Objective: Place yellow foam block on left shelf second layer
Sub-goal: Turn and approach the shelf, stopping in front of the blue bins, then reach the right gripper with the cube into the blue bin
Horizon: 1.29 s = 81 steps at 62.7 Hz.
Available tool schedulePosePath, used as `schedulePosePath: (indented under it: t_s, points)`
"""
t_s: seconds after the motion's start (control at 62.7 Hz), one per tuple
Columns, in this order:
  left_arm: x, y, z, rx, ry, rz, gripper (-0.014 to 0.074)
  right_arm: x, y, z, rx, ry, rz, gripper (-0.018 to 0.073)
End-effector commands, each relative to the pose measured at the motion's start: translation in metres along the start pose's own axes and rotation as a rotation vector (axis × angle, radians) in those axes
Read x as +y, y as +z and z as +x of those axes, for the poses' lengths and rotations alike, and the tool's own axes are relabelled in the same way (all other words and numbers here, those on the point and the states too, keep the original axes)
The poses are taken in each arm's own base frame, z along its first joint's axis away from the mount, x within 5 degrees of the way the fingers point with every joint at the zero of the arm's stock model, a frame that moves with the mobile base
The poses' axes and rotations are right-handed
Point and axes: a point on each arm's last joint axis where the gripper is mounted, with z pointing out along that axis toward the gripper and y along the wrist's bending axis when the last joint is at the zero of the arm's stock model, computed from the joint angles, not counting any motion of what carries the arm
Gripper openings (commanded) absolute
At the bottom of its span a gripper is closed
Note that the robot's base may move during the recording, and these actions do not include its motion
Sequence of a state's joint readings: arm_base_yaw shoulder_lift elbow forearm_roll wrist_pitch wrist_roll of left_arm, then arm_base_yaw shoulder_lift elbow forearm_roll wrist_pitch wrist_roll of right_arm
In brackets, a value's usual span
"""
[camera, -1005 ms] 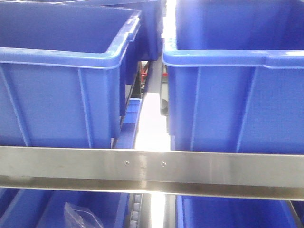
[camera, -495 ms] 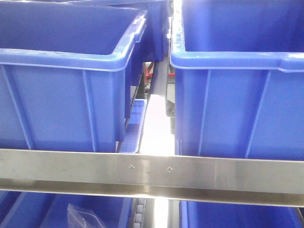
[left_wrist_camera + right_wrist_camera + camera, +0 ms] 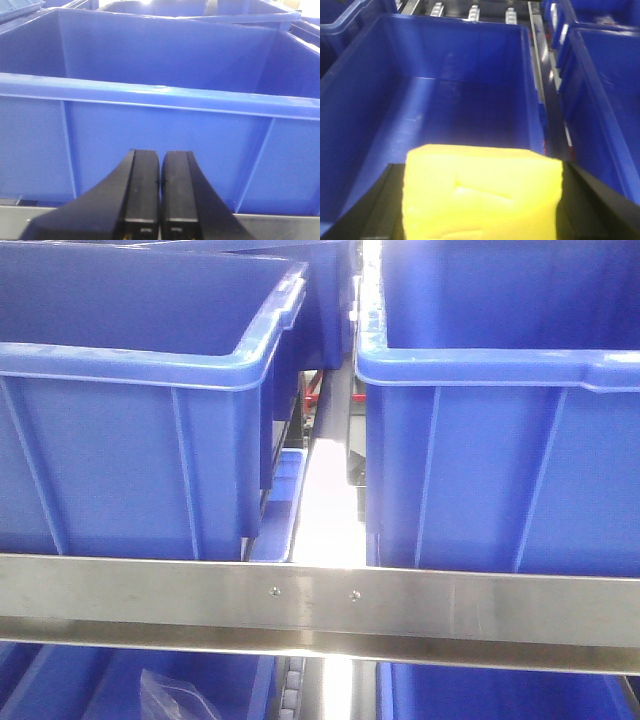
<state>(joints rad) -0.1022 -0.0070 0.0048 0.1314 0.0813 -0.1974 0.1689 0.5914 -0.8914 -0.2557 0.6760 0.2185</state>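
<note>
The yellow foam block (image 3: 480, 192) shows only in the right wrist view, filling the bottom centre. My right gripper (image 3: 482, 200) is shut on it, with a black finger on each side, and holds it above an empty blue bin (image 3: 445, 105). My left gripper (image 3: 160, 185) is shut and empty, with its black fingers pressed together in front of the outer wall of a blue bin (image 3: 160, 135). Neither gripper nor the block shows in the front view, which shows two blue bins, left (image 3: 130, 450) and right (image 3: 500, 460), on a shelf behind a steel rail (image 3: 320, 600).
A gap (image 3: 325, 490) runs between the two bins. More blue bins sit on the layer below, one holding a clear plastic bag (image 3: 170, 695). In the right wrist view another blue bin (image 3: 605, 100) stands to the right, beyond a metal divider (image 3: 542, 75).
The front view has shifted slightly: the bins and the rail's screws slid a little to the right between one second ago and half a second ago, then held nearly still.
</note>
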Motion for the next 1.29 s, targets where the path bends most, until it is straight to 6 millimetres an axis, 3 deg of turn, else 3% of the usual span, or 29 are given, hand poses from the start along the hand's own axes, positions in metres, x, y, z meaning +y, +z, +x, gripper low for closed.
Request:
schedulePosePath:
  t_s: [0.0,0.16,0.351,0.574,0.718,0.941,1.276]
  points:
    - [-0.001,0.001,0.001,-0.058,-0.011,0.017,0.0136,0.009,0.026,-0.032,-0.016,-0.036,-0.040,0.0286]
    - [-0.001,0.001,0.001,-0.058,-0.011,0.017,0.0136,0.031,0.085,-0.052,0.104,-0.054,-0.118,0.0286]
    - [-0.001,0.001,0.001,-0.058,-0.011,0.017,0.0136,0.050,0.165,-0.047,0.230,-0.077,-0.128,0.0286]
    - [-0.001,0.001,0.001,-0.058,-0.011,0.017,0.0136,0.069,0.258,-0.014,0.330,-0.110,-0.135,0.0286]
    - [-0.001,0.001,0.001,-0.058,-0.011,0.017,0.0136,0.077,0.302,0.009,0.398,-0.121,-0.135,0.0286]
    - [-0.001,0.001,0.001,-0.058,-0.011,0.017,0.0136,0.083,0.333,0.028,0.443,-0.132,-0.135,0.0286]
    - [-0.001,0.001,0.001,-0.058,-0.011,0.017,0.0136,0.083,0.338,0.032,0.444,-0.165,-0.128,0.0297]
